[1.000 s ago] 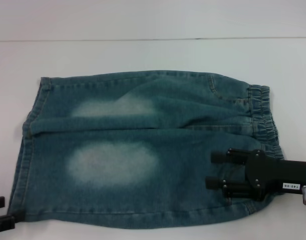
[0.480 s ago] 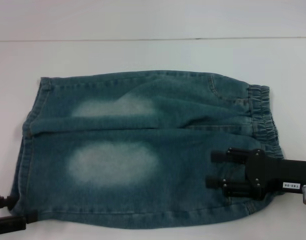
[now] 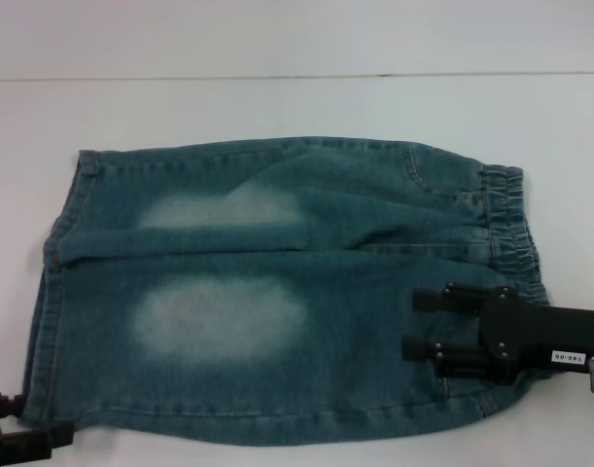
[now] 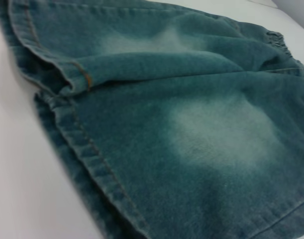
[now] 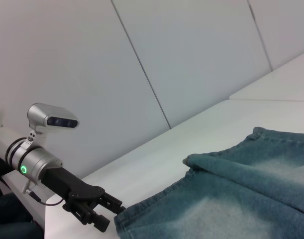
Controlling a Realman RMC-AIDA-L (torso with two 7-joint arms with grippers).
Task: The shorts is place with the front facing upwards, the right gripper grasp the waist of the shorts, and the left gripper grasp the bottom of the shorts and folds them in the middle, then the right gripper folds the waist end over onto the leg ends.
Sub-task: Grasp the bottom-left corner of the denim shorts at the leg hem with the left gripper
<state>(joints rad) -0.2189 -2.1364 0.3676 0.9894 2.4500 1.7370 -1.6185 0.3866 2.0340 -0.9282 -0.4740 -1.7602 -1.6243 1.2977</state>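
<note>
now the shorts (image 3: 277,292) are laid flat on the table (image 3: 277,107), with the right gripper (image 3: 423,324) spread over the waist end (image 3: 515,229) and the left gripper (image 3: 34,435) spread by the leg ends (image 3: 49,292).

Your head camera looks steeply down from above, taking in the whole shorts (image 3: 277,292) on the white table (image 3: 277,102). Your left wrist camera sits very close over the leg hems (image 4: 87,154), facing the waistband. Your right wrist camera looks low across the table from the waist side; both wrist views share the hem end.
</note>
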